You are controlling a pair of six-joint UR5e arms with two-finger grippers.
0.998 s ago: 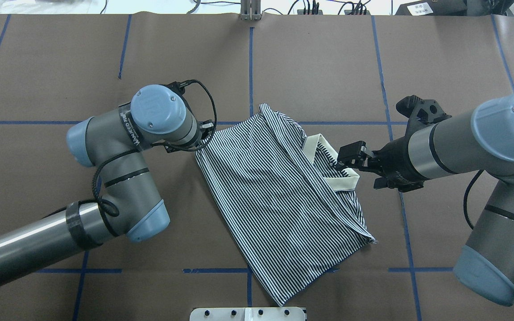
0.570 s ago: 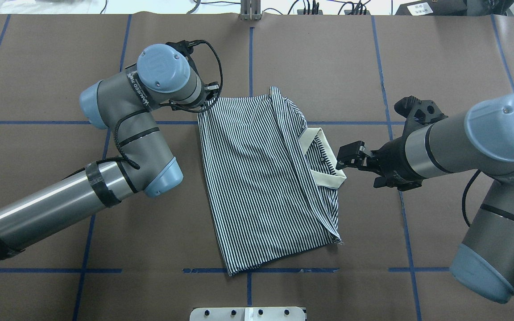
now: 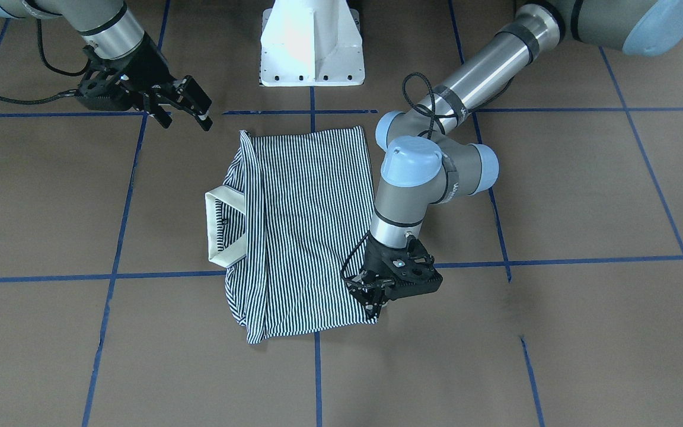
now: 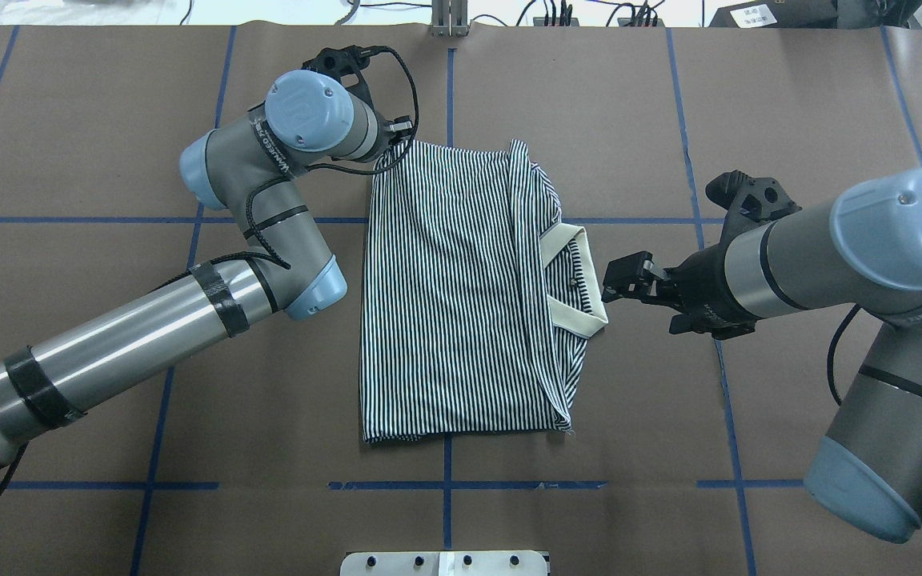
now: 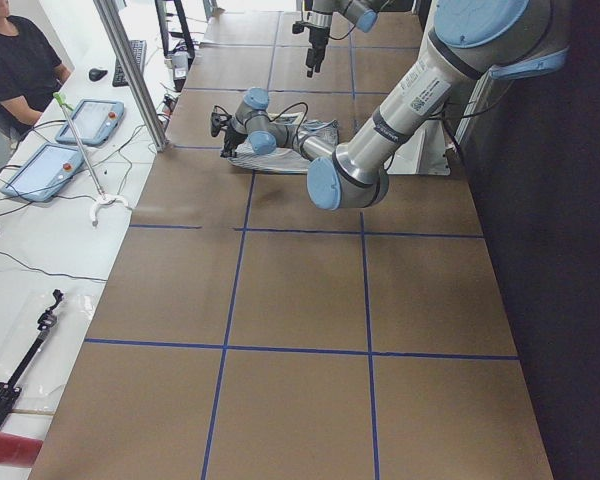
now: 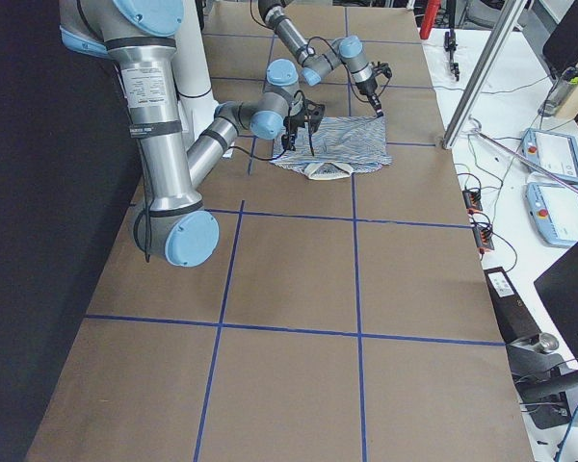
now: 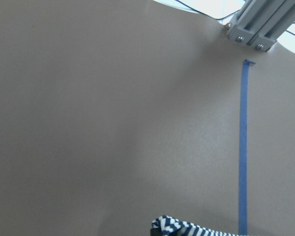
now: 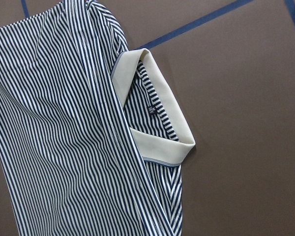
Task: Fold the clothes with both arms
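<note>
Swung round by the left arm (image 4: 149,336), the shirt (image 4: 445,296) now lies square to the blue tape lines (image 4: 449,96), where a second ago it sat slanted across them. Its far left corner has travelled farther from the robot. The right gripper (image 4: 611,286) has barely shifted.

On the brown table (image 4: 109,120) the shirt is folded into a flat rectangle near the middle. Its longer side runs from near to far, and the stripes run the same way. The cream collar (image 4: 581,320) sticks out of the right edge and points right, towards the right gripper.

The left gripper (image 3: 374,305) is down at the far left corner of the shirt, its jaws pinched together on the cloth there. Its wrist camera shows only a small bunch of striped cloth at the bottom edge.

The right gripper hangs on the collar side with its jaws spread and nothing between them. It is clear of the cloth, and the collar lies in front of its jaws
</note>
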